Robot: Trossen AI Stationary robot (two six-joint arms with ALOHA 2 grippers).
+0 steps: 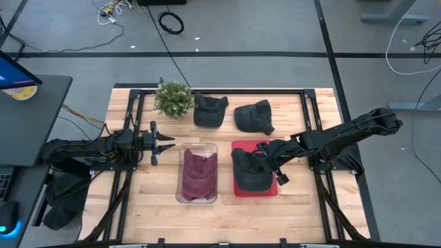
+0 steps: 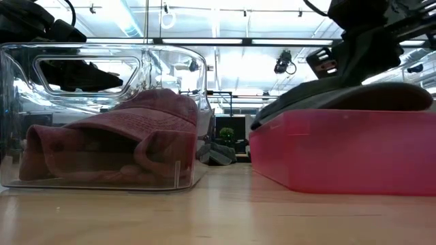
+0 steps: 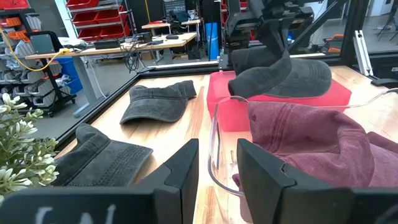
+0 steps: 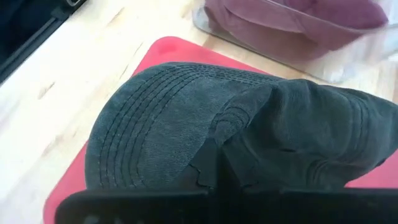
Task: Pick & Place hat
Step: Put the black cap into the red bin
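A dark grey hat (image 1: 249, 173) lies across the top of the red bin (image 1: 238, 191). My right gripper (image 1: 266, 154) is at the hat's right side, shut on its cloth; it also shows in the low view (image 2: 360, 60). A maroon hat (image 1: 198, 173) sits inside the clear bin (image 1: 198, 147). Two more dark grey hats (image 1: 210, 110) (image 1: 253, 116) lie flat on the table's far part. My left gripper (image 1: 162, 145) hovers open to the left of the clear bin, touching nothing. My right gripper pinches a raised fold of the grey hat (image 4: 231, 138) between its two fingers, where the stitched brim (image 4: 143, 134) meets the crown. The fingers come slanting down from the table's right. The hat rests on the red bin's rim (image 2: 327, 116), its brim sloping down.
A small potted plant (image 1: 173, 98) stands at the far left of the table. A black frame rail (image 1: 220, 89) runs around the working area. Bare wood (image 1: 227, 224) lies near the table's front edge, and a screen (image 1: 14, 76) stands off the left side.
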